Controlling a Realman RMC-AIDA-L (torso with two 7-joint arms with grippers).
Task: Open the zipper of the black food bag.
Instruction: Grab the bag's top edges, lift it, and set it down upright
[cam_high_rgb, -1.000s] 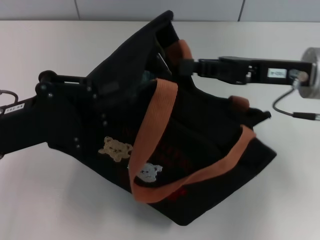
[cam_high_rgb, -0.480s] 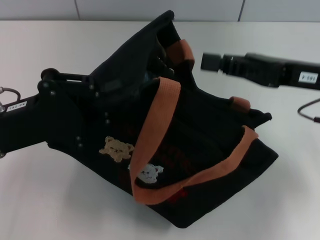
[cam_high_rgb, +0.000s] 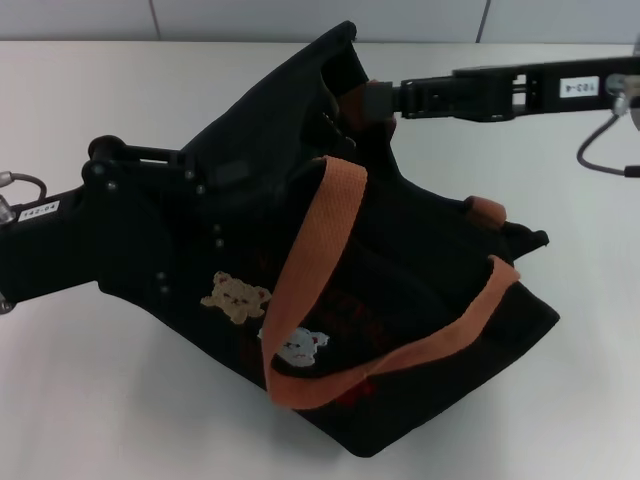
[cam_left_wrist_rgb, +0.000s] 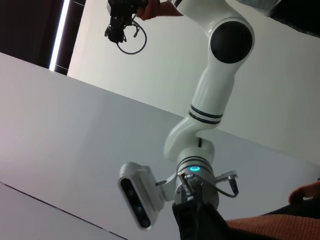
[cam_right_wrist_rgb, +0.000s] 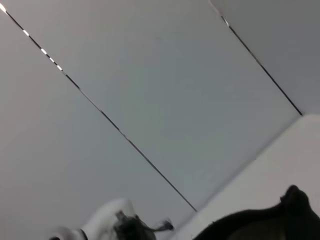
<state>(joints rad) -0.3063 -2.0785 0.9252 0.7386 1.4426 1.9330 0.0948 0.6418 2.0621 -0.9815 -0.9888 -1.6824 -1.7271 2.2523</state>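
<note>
We hold the bag (cam_high_rgb: 400, 300) on the table (cam_high_rgb: 100, 400) with our left gripper (cam_high_rgb: 195, 180), fingers hidden, while our right gripper (cam_high_rgb: 372, 98), grip unclear, meets its raised end, where the zipper, unseen, seems partly opened.

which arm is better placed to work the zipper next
Likely the right: the right gripper is at the top opening of the black food bag, while the left gripper is pressed against the bag's side, apparently bracing it.

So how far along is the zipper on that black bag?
The boxy black fabric food bag gapes at its raised end, so the zipper looks at least partly open. The left hand braces the bag's side while the right hand sits at the mouth. How much remains closed is hidden.
</note>
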